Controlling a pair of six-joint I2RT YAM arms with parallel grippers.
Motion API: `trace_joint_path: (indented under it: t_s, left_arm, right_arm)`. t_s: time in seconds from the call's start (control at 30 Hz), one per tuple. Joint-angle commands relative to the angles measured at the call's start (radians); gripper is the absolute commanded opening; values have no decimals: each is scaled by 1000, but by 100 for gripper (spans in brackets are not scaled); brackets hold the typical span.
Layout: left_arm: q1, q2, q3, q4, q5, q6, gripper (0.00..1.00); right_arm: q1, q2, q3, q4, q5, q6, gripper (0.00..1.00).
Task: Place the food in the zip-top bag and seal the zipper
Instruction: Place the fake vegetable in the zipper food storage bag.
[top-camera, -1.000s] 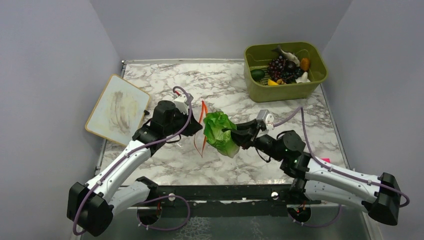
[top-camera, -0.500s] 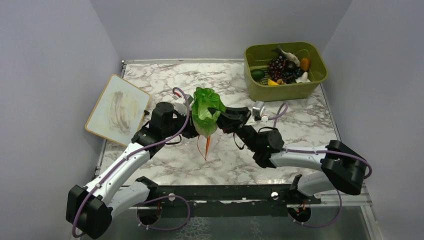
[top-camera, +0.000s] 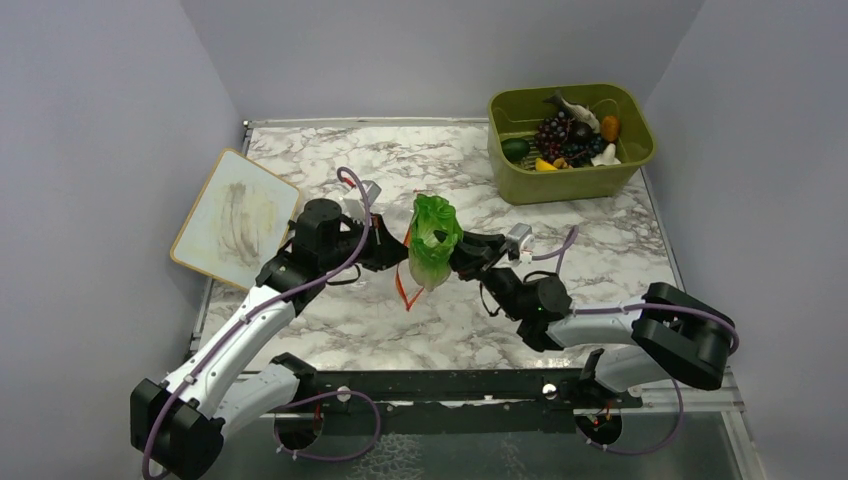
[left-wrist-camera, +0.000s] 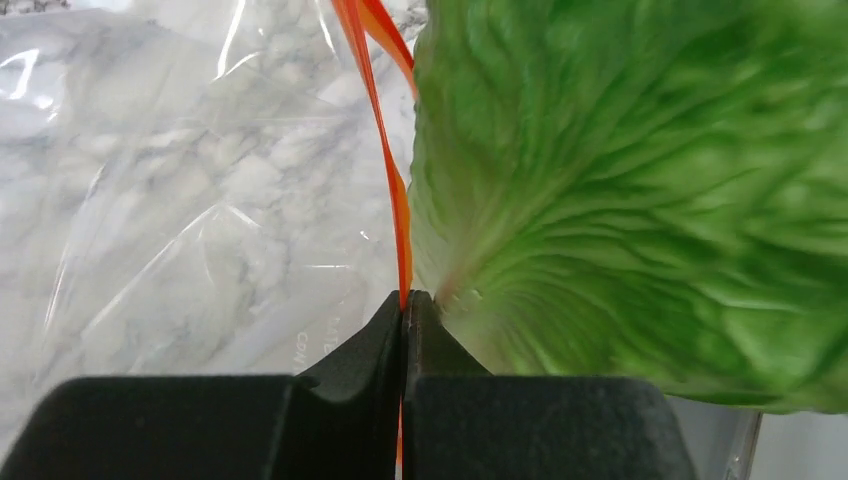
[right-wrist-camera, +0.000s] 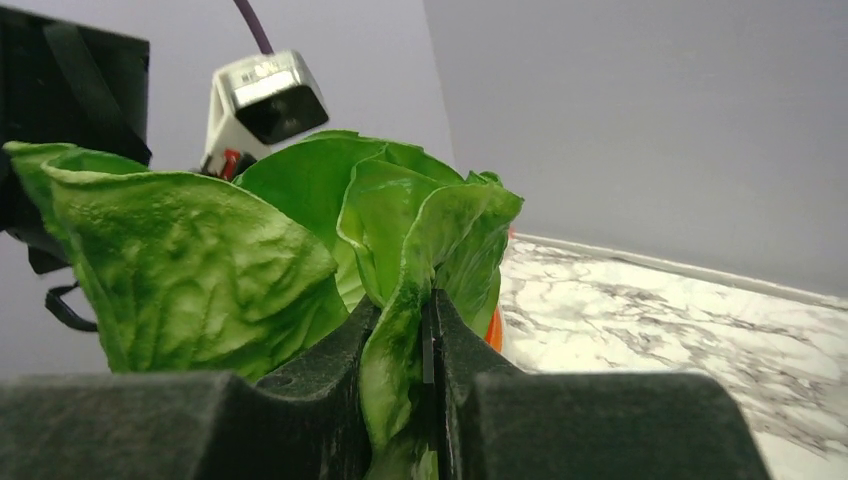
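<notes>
**Lettuce** (top-camera: 432, 240): leafy green toy head with a paler base. It is held up off the table at mid-table between the two arms, leaves uppermost. The zipper runs just beside its left face; whether any of the lettuce sits inside the bag mouth cannot be told.

**Right gripper** (right-wrist-camera: 430, 330): jaws drawn narrow, pinching a fold of lettuce leaf between the black fingers. It reaches in from the right.

**Zip-top bag** (left-wrist-camera: 180, 200): clear, thin and wrinkled, hanging off the table with the marble showing through the film.

**Zipper** (left-wrist-camera: 397, 190): narrow orange-red strip along the bag's mouth. It stands on edge and splits into two strands toward its far end.

**Left gripper** (left-wrist-camera: 405, 312): jaws fully closed, with the zipper strip clamped between the fingertips. It meets the lettuce from the left.

**Remaining food**, all in the bin and well apart from the arms:
- purple grapes (top-camera: 556, 132)
- grey fish (top-camera: 570, 105)
- dark green piece (top-camera: 515, 149)
- orange piece (top-camera: 609, 127)
- yellow piece (top-camera: 544, 165)

**Bin** (top-camera: 560, 185): olive-green rigid plastic, at the far right corner of the table.

**Table** (top-camera: 340, 325): white-and-grey marble pattern.

**Whiteboard** (top-camera: 236, 218): small and smudged, lying tilted at the table's left edge.
</notes>
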Motion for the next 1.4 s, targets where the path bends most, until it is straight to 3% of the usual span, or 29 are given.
trace_joint_path:
  t_s: [0.0,0.23,0.43,0.6,0.93,1.2,1.37]
  left_arm:
    - [3,-10,61,88,65,-71,0]
    - [3,-8,50,157,88,-144,0]
    - [4,-6,35,258,113,-198,0]
    - [3,20,7,351,142,-259,0]
    - [3,35,-46,475,168,-401,0]
    - [3,14,-64,532,147,-512,0]
    - [3,-25,-65,598,131,-619,0]
  right_arm:
    - [4,-33,-54,296,61,-48,1]
    - [4,-42,-58,311,121,-16,1]
    - [4,-71,-27,122,185,159,1]
    - [4,3,-35,320,265,268,1]
    - [4,-5,103,329,234,202,1]
    - [3,-63,89,329,262,272,1]
    - [4,-106,37,330,191,248,1]
